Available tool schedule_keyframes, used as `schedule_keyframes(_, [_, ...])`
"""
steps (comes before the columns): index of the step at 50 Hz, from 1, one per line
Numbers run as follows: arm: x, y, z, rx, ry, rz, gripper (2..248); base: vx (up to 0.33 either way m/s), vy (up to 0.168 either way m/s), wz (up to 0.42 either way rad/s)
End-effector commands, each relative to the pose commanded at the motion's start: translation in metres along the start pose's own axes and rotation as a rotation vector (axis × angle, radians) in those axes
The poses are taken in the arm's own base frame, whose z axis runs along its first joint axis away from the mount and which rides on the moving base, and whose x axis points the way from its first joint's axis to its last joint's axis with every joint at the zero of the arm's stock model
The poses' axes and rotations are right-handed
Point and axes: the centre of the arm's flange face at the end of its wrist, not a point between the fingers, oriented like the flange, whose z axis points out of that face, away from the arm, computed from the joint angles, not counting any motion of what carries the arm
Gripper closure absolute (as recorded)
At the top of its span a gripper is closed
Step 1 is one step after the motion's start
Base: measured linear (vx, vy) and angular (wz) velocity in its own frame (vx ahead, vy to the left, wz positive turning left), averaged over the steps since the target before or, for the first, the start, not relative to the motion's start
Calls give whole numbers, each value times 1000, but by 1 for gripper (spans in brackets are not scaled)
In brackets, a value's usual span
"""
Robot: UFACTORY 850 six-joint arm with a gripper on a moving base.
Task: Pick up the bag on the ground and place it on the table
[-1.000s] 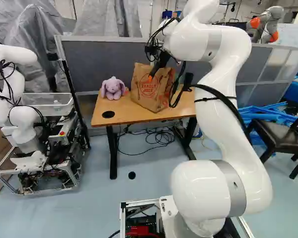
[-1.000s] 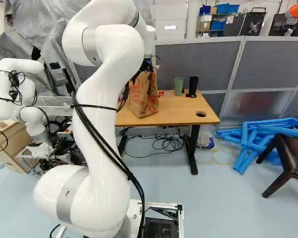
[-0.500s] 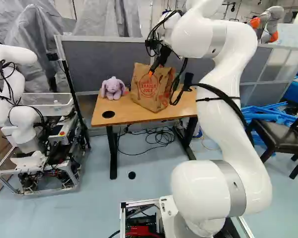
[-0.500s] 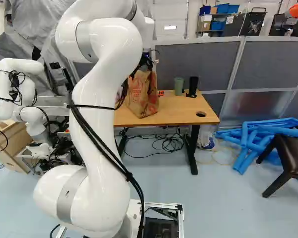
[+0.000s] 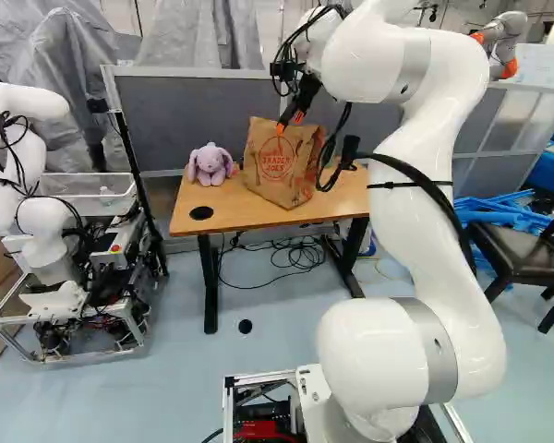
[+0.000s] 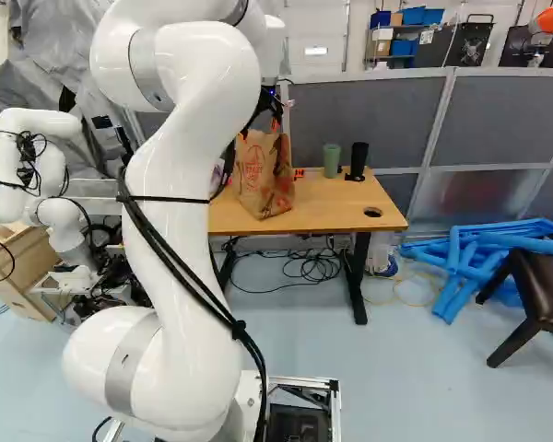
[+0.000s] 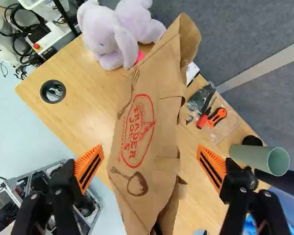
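In the left base view my gripper [image 5: 289,123] is at the top edge of the brown paper bag [image 5: 275,164], which stands on the wooden table [image 5: 231,214] beside the plush rabbit. Looking along the wrist, I see the gripper [image 7: 149,159] wide open, one orange-padded finger on each side of the bag [image 7: 147,132] and bare tabletop showing between each finger and the paper. Neither finger touches the bag there. Its lower part runs out of the wrist view.
A lilac plush rabbit [image 5: 210,164] sits beside the bag. A green cup [image 6: 332,160] and a black cup [image 6: 358,158] stand farther along the table, with small tools [image 7: 210,115] nearer the bag. Another robot [image 5: 37,185] stands at the left; a grey partition [image 6: 364,120] backs the table.
My arm has drawn straight upward, raising the gripper from in front of the bag's upper part to its top edge. The bag has stayed in place on the table.
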Motion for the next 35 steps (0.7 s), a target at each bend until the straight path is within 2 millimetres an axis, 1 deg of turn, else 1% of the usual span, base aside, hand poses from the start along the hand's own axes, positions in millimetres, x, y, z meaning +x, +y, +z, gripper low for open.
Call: schedule_keyframes(35, [14, -7, -49, -61, 44, -23, 3, 0, 0, 0])
